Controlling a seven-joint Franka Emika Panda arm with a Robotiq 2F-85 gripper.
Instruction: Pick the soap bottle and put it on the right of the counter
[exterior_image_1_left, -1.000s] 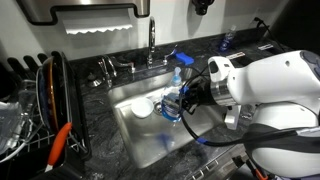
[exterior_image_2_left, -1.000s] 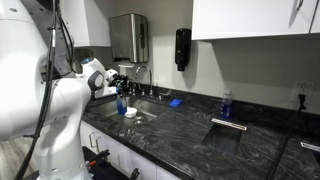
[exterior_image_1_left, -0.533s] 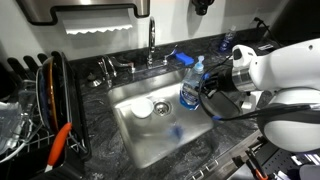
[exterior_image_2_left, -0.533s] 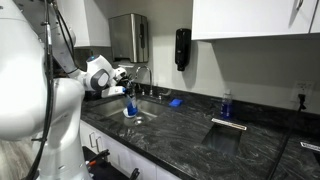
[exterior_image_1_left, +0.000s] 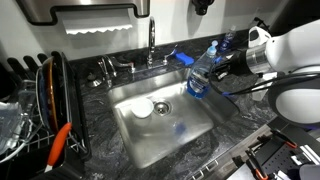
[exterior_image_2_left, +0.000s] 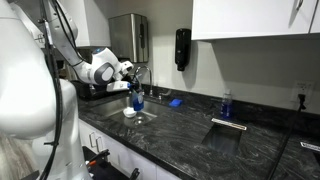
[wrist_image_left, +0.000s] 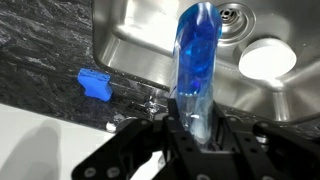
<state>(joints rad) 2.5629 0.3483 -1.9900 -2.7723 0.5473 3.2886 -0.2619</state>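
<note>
The counter (exterior_image_1_left: 95, 100) wraps the sink (exterior_image_1_left: 170, 135). The soap bottle (exterior_image_1_left: 200, 74) hangs tilted above the sink's right edge, my claw (wrist_image_left: 195, 118) pinching it. I judge this the carry. Next I'd clear the rim rightward and lower it upright onto stone.

soap bottle (wrist_image_left: 196, 55) base visible below tool (wrist_image_left: 196, 118), dish rack (exterior_image_1_left: 25, 105) cut off at left edge
</note>
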